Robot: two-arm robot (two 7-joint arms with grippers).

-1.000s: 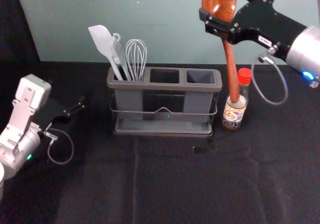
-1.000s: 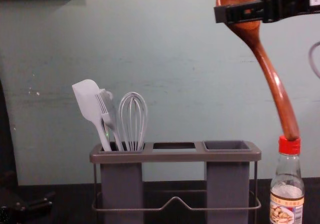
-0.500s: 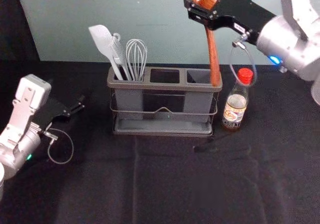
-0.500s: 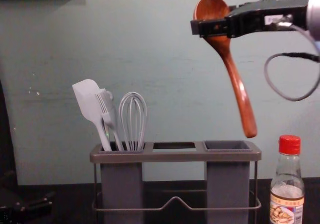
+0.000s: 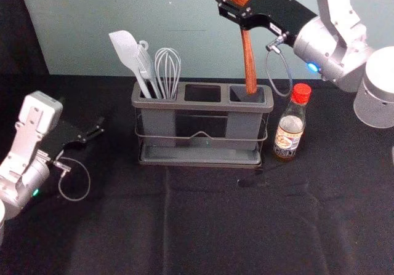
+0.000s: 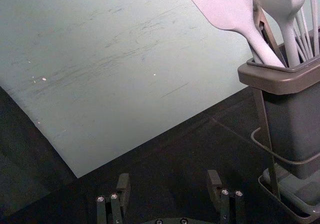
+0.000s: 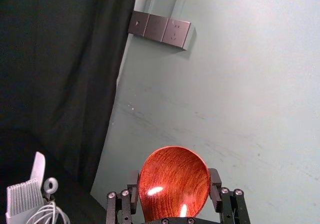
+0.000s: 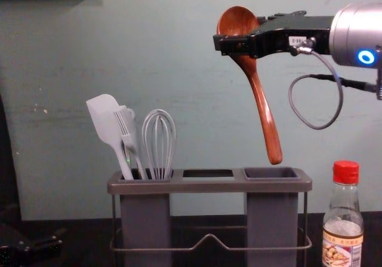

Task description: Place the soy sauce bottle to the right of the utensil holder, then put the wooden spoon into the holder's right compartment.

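While spatula [image 5: 126, 50] leans, bottle [image 5: 289, 132] stands.

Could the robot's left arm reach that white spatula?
Probably yes: the left gripper is open, the spatula sticks up from the left compartment of the holder, and nothing seems to lie between them.

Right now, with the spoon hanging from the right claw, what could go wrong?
The spoon slants, its handle tip over the right compartment; it might catch the rim going down.
The right claw grips the bowl, so a knock to the long handle could twist the spoon loose.
The claw's cable loops out toward the bottle's side and might brush it as the arm lowers.
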